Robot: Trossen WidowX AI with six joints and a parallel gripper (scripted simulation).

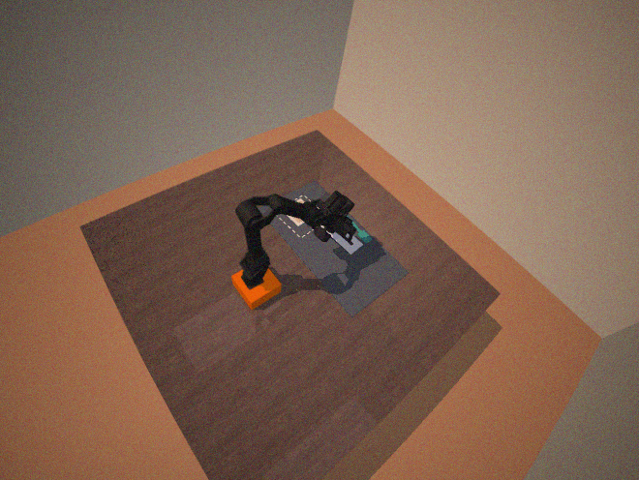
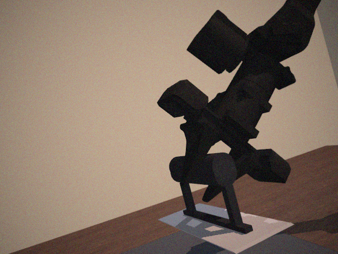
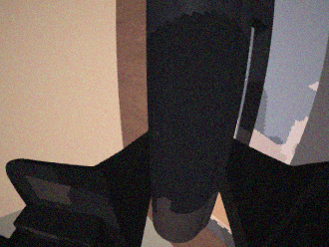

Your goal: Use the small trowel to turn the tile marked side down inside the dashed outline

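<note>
Trowel (image 1: 352,246) (image 2: 224,169) (image 3: 191,100), a flat-bladed tool with a thick dark handle, is clamped in the fingers of the gripper (image 1: 349,233) (image 2: 201,177) (image 3: 181,132) right of center in the top view. In the exterior view, two struts run down from the handle to a dark bar along the broad, pale blade, which is tinted blue and pink; whether the blade touches the blue-gray mat (image 1: 319,253) (image 2: 164,246) (image 3: 316,134) cannot be told. The wrist view shows the handle upright in the frame between the black fingers. A pale tile (image 1: 295,219), partly covered by the arm (image 1: 253,237) (image 2: 287,29), appears within the dashed outline (image 1: 290,227) above the center of the top view; which face is up cannot be made out. Just beside the gripper, toward the right of that frame, a teal tool (image 1: 363,232) shows in part. The arm rises from an orange base (image 1: 271,289) left of the mat and arches over it, above the dark wood table (image 1: 335,372) (image 2: 305,169) (image 3: 132,75).
</note>
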